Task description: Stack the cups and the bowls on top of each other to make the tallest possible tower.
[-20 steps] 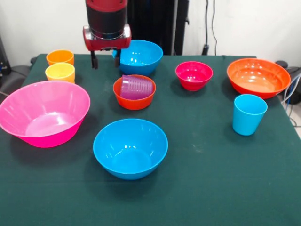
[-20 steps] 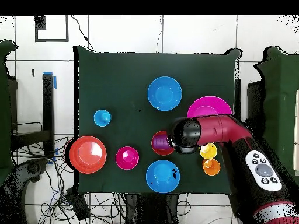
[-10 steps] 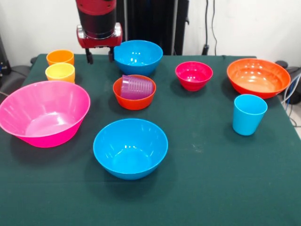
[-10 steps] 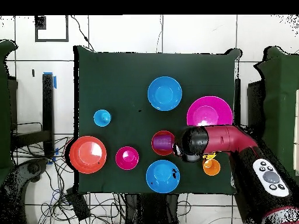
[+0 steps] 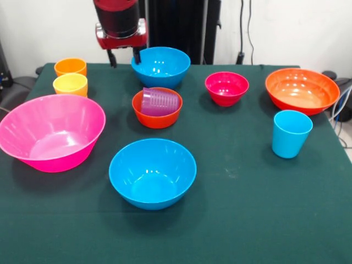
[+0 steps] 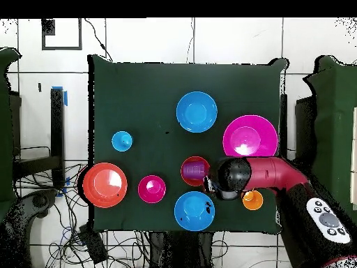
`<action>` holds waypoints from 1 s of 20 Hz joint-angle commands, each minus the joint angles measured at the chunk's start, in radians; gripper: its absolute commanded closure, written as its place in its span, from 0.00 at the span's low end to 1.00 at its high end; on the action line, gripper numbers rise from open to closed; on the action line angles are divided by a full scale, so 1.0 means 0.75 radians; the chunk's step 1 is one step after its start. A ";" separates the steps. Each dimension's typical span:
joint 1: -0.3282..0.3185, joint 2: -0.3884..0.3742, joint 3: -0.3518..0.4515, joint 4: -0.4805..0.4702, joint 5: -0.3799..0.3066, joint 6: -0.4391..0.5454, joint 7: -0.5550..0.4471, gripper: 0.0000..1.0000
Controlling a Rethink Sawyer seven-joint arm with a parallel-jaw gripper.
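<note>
My gripper (image 5: 124,57) hangs open and empty above the table's far edge, between the orange cup (image 5: 70,66) and the far blue bowl (image 5: 161,66). The yellow cup (image 5: 70,84) stands in front of the orange cup. The ribbed purple cup (image 5: 159,100) lies on its side inside the small orange bowl (image 5: 157,116). The big pink bowl (image 5: 50,132), near blue bowl (image 5: 152,172), magenta-red bowl (image 5: 226,88), wide orange bowl (image 5: 302,89) and light blue cup (image 5: 291,133) each stand alone. In the overhead view my arm (image 6: 261,174) hides the yellow cup.
The dark green table (image 5: 247,214) holds everything. In the overhead view, cables lie on the floor (image 6: 42,209) beside the table. The wide orange bowl (image 6: 105,184) sits at the table's edge.
The gripper has drawn back toward the table's far edge, shifting left then back right. It stays open. No cup or bowl has moved.
</note>
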 commanded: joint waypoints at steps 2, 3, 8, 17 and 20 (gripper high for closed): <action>-0.083 0.034 0.238 0.180 0.124 -0.100 -0.202 0.00; -0.104 0.041 0.262 0.193 0.139 -0.106 -0.210 0.00; -0.205 0.055 0.421 0.231 0.219 -0.084 -0.262 0.00; -0.256 0.223 0.494 0.170 0.117 -0.179 -0.254 0.00; -0.254 0.292 0.460 0.140 0.045 -0.255 -0.225 0.00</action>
